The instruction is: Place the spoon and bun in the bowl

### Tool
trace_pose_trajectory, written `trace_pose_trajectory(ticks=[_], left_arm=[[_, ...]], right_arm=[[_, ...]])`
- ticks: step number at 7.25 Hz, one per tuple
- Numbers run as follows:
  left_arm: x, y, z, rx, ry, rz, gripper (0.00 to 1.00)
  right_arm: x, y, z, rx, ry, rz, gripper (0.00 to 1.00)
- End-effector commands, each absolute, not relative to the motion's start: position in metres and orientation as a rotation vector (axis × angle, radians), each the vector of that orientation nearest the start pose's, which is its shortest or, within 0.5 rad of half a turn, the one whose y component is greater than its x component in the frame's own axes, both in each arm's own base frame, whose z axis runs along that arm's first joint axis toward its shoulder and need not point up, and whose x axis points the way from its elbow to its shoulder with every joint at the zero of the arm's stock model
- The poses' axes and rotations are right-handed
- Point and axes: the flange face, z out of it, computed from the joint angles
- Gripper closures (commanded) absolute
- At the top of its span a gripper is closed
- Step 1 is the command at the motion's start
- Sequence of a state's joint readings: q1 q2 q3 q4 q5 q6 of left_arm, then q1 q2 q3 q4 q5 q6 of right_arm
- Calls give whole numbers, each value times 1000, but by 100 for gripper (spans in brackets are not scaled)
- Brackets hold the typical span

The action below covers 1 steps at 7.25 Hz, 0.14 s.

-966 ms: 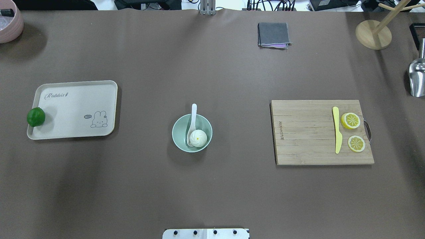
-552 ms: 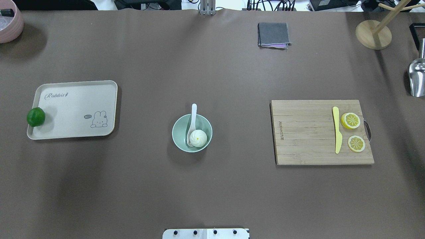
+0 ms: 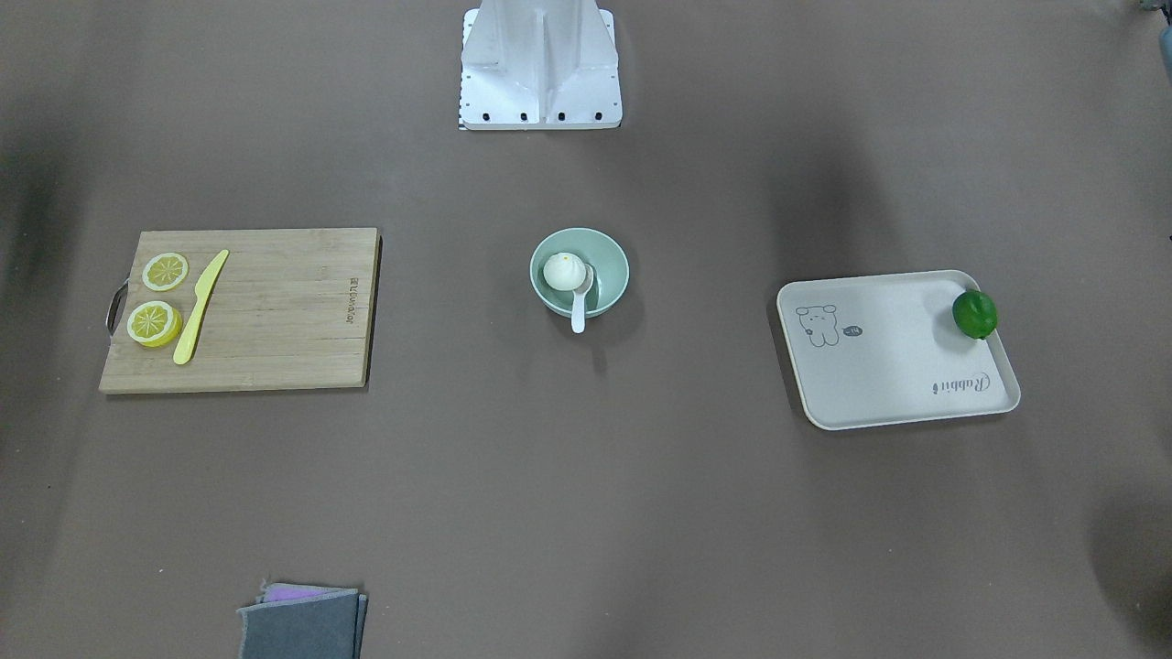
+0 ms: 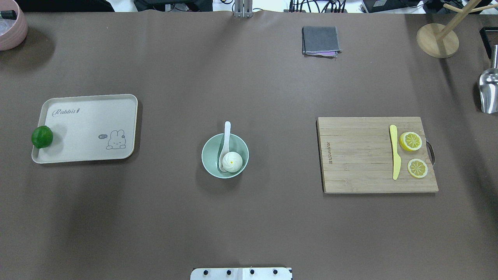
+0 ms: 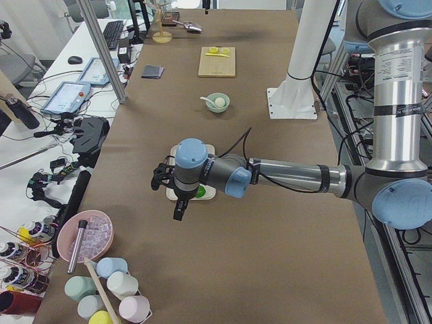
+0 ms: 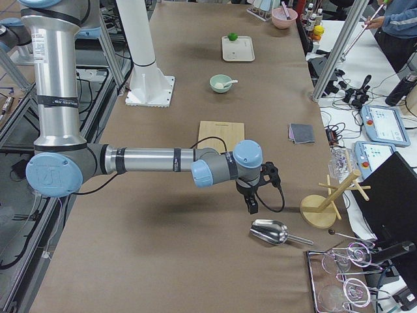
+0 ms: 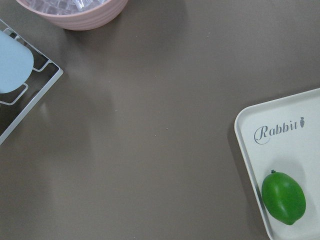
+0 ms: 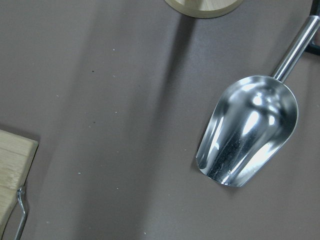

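The pale mint-green bowl (image 4: 207, 149) stands mid-table, and also shows in the front view (image 3: 615, 264). The white bun (image 4: 232, 161) (image 3: 564, 271) lies inside it. The white spoon (image 4: 226, 134) (image 3: 579, 316) has its scoop in the bowl beside the bun and its handle over the rim. My left gripper (image 5: 180, 210) hangs far off, over the table near the tray's lime end. My right gripper (image 6: 252, 207) hangs far off, near the metal scoop. Both show only in the side views, so I cannot tell whether they are open or shut.
A beige tray (image 4: 89, 128) with a green lime (image 4: 42, 137) sits on the left. A wooden cutting board (image 4: 358, 155) holds a yellow knife (image 4: 395, 152) and two lemon slices (image 4: 411, 141). A grey cloth (image 4: 320, 41), a wooden stand (image 4: 437, 40), a metal scoop (image 8: 247, 130) and a pink bowl (image 7: 75, 12) sit at the edges.
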<state>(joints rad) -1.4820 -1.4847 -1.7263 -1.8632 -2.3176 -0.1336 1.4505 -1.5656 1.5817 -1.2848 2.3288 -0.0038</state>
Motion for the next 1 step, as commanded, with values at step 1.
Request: trace_pose_trajectory(ticks=[1], left_arm=[[-27,-474,595,257,766,84,2]], right_arm=[[0,-517,615,251,-781,-244,0]])
